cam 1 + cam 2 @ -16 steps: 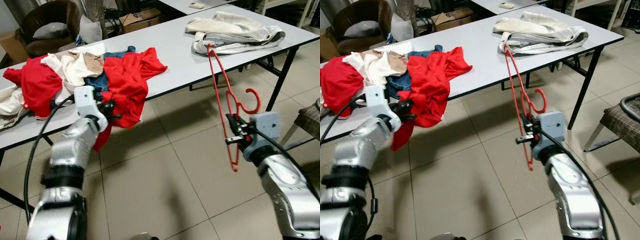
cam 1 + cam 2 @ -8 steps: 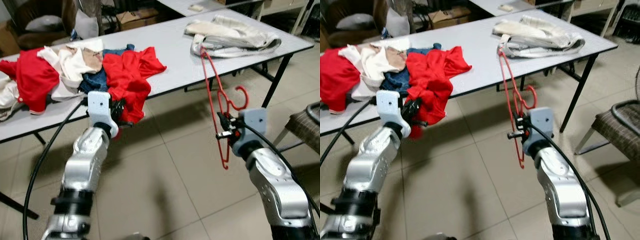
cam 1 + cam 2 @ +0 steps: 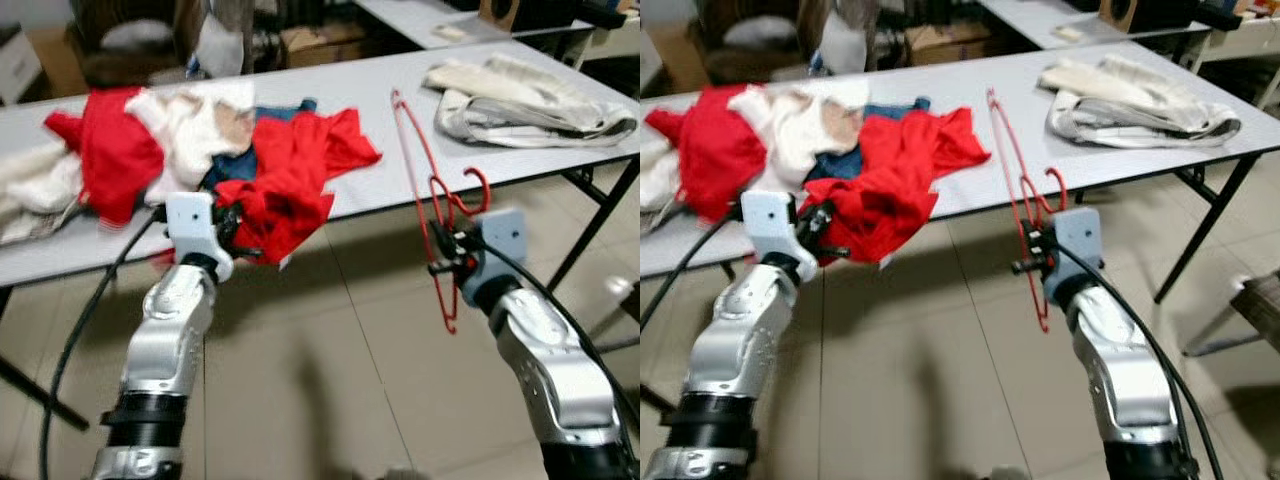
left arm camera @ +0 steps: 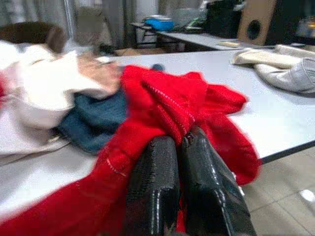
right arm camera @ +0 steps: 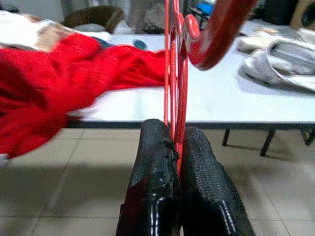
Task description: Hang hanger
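1. Grey folding table [image 3: 380, 190] runs across a tiled room, with a heap of red, white and blue clothes [image 3: 150, 150] at one end and a pale folded garment [image 3: 520, 100] at the other.
2. From where I stand, the right gripper [image 3: 447, 262] has its fingers pinched tight on the red hanger [image 3: 425, 190], holding it on edge in the air in front of the table, hook pointing out to the robot's right.
3. The left gripper [image 3: 235, 225] is clamped on a fold of the red shirt [image 3: 290, 180], which trails off the table edge towards it.
4. It looks to me like the dressing step: shirt in one grip, hanger in the other, the two well apart.
5. Next move, I'd guess, calls for bringing the hanger's shoulder into the shirt's neck opening (I can't tell where that opening is in the bunched cloth).
6. In the way: the rest of the heap may drag along with the shirt, and no rail to hang on can be made out.
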